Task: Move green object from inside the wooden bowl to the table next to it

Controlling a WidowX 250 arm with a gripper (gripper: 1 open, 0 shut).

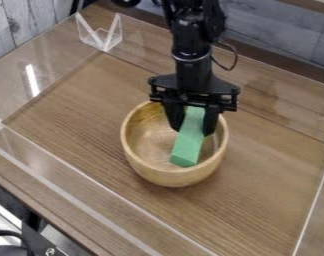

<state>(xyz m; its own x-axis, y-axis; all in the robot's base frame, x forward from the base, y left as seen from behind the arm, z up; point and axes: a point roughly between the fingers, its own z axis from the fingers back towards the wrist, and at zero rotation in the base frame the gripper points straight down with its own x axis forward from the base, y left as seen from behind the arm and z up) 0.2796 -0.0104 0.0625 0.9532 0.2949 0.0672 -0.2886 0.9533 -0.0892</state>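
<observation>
The green object (189,149) is located inside the wooden bowl (174,178), on the near side of the pincer (194,112). It is seen as a flat, elongated block of bright green, with its near end directed toward the near part of the bowl and its far end running up to the pincer. The near part of the bowl wall is positioned nearest the camera, in front of the pincer, and the bowl is supported by the counter (91,190). Bare wood-grain surface is extended to both sides of the pincer.

The pincer is placed over the far part of the bowl and is pointed downward. Its parts are seen close together at the far end of the block; whether the block is pinched between them cannot be told. The black arm (192,35) is raised above and behind the pincer. A clear plastic piece (101,32) is stood on the counter beyond the pincer, toward the left edge of the view.
</observation>
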